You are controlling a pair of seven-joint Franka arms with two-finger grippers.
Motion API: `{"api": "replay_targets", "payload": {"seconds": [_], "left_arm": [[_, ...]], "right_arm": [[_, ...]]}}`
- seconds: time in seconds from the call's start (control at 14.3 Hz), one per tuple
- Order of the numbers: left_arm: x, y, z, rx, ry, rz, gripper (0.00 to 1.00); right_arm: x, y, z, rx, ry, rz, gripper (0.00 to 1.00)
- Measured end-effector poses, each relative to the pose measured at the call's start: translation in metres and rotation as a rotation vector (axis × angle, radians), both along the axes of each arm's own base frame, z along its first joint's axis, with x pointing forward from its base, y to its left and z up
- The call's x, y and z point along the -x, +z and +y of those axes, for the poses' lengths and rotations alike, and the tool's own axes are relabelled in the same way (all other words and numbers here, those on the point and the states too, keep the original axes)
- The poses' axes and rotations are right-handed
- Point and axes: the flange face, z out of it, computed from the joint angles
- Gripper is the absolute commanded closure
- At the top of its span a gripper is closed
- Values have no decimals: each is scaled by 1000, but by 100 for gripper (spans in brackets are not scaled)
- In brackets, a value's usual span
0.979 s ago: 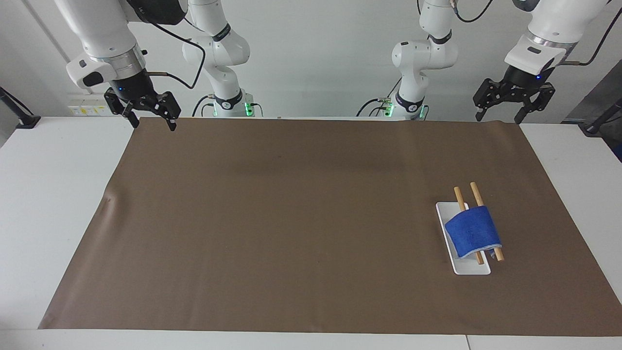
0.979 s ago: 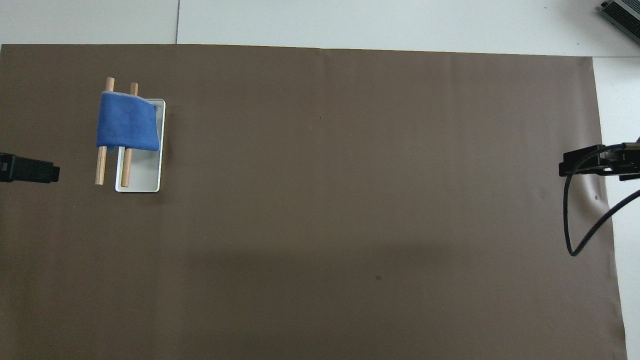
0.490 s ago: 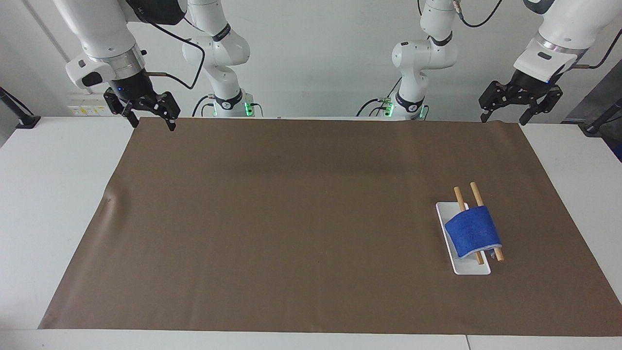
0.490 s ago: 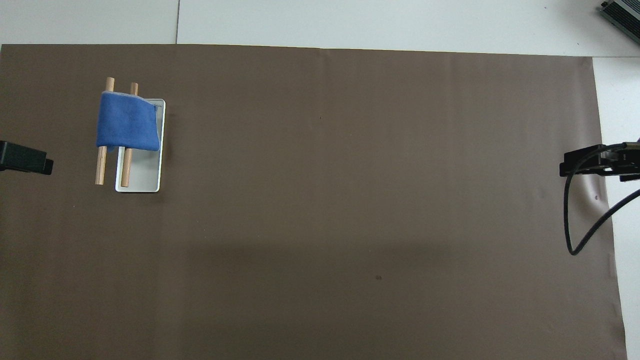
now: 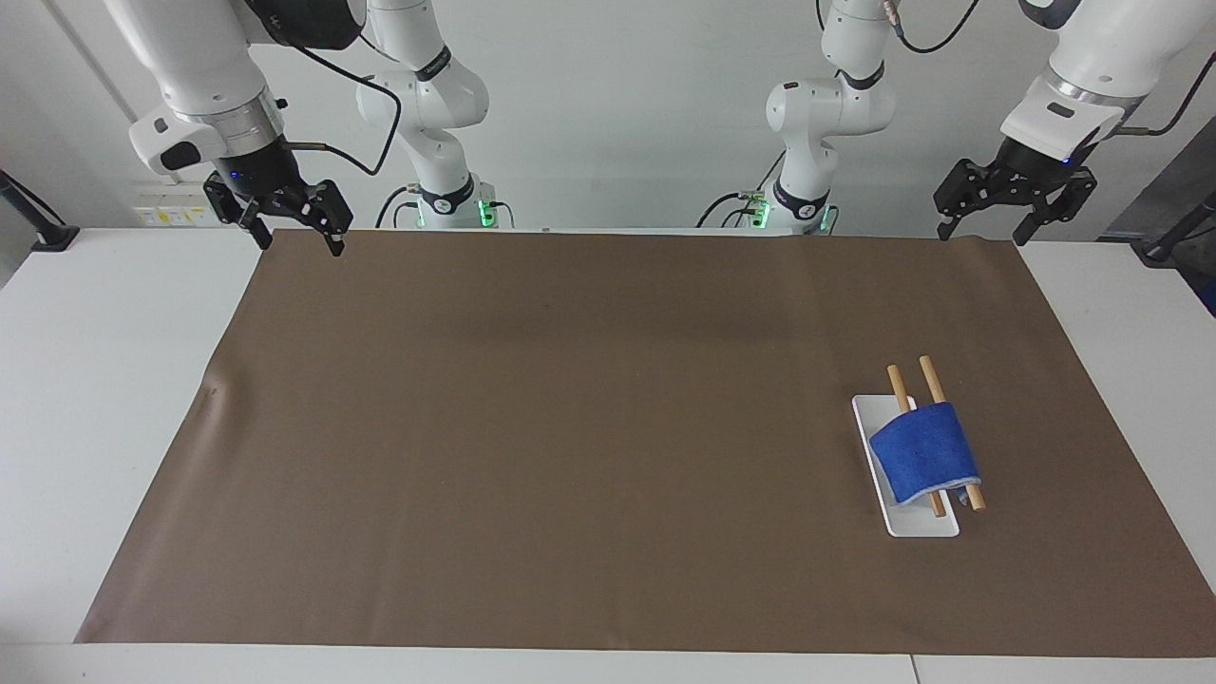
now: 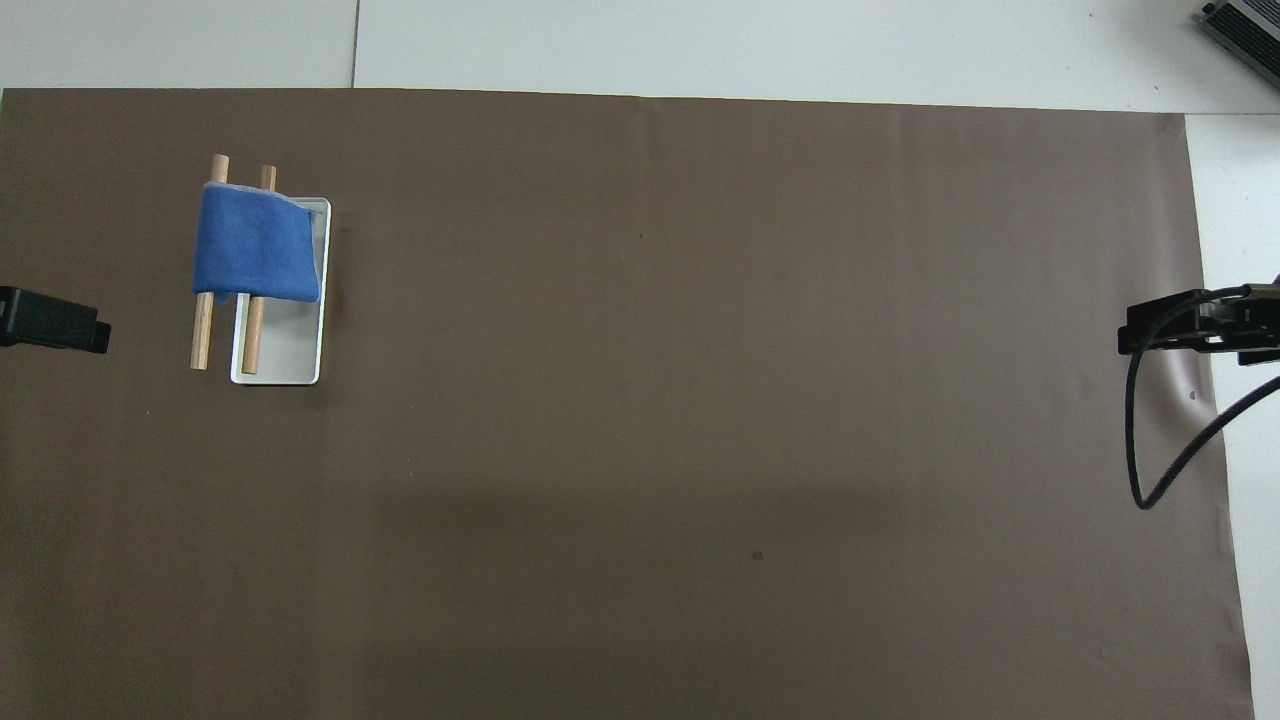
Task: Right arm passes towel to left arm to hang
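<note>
Brown mat (image 5: 570,427) fills my table; on it, toward the left arm's end, blue towel (image 5: 923,450) drapes two wooden rods (image 5: 932,380) over a white base (image 5: 920,524). Left gripper (image 5: 983,228) and right gripper (image 5: 296,242) hover splayed, holding nothing, above the mat's left and right sides.

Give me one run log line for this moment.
towel: draped over rack | left gripper: open, raised, empty | right gripper: open, raised, empty

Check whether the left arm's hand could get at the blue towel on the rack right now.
Probably yes. The left hand hangs open and empty at its own end of the mat, the towel lies draped over the two wooden rods there, and nothing stands between them.
</note>
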Motion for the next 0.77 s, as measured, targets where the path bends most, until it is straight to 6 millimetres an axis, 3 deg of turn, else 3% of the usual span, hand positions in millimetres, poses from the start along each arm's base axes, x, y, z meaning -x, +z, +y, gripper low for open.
{"api": "replay_targets", "payload": {"seconds": [0.77], "left_arm": [[3,-7,1,-1,46,18,0]], "right_arm": [[1,-3,0,0,0,14,0]]}}
